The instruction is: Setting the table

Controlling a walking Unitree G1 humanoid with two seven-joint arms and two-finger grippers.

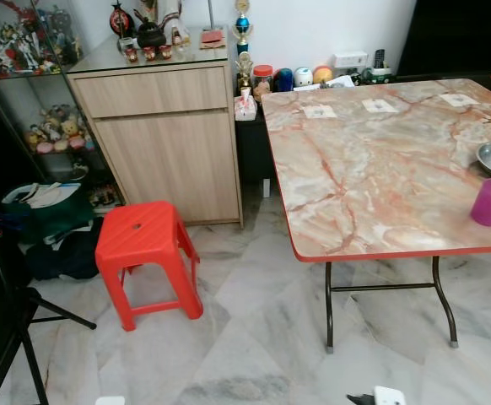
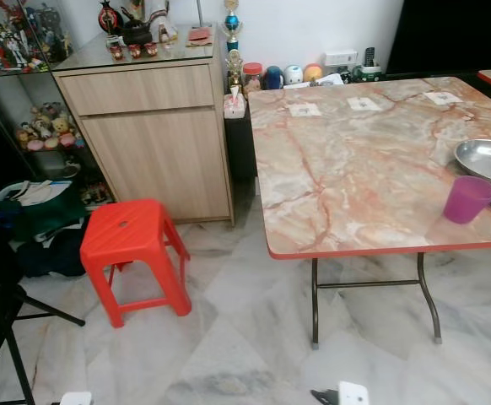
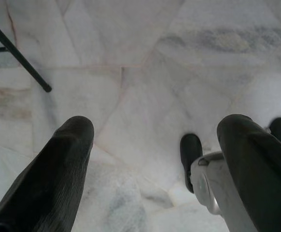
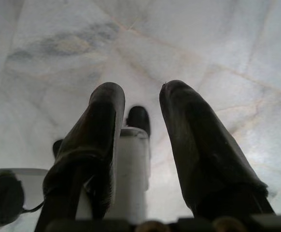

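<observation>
A purple cup (image 2: 466,199) stands just beside a metal bowl (image 2: 488,159) on the tabletop (image 2: 355,169). The left gripper (image 3: 155,145) and the right gripper (image 4: 141,104) hang over the floor (image 1: 245,337), jaws apparently released and empty.

A marble-patterned table (image 2: 355,169) with a red edge stands on folding metal legs. On it, near the right edge, sit a purple cup (image 2: 466,199) and, just behind it, a metal bowl (image 2: 488,159) (cut off by the frame). Three small white squares (image 2: 361,104), perhaps coasters, lie along its far side.
</observation>
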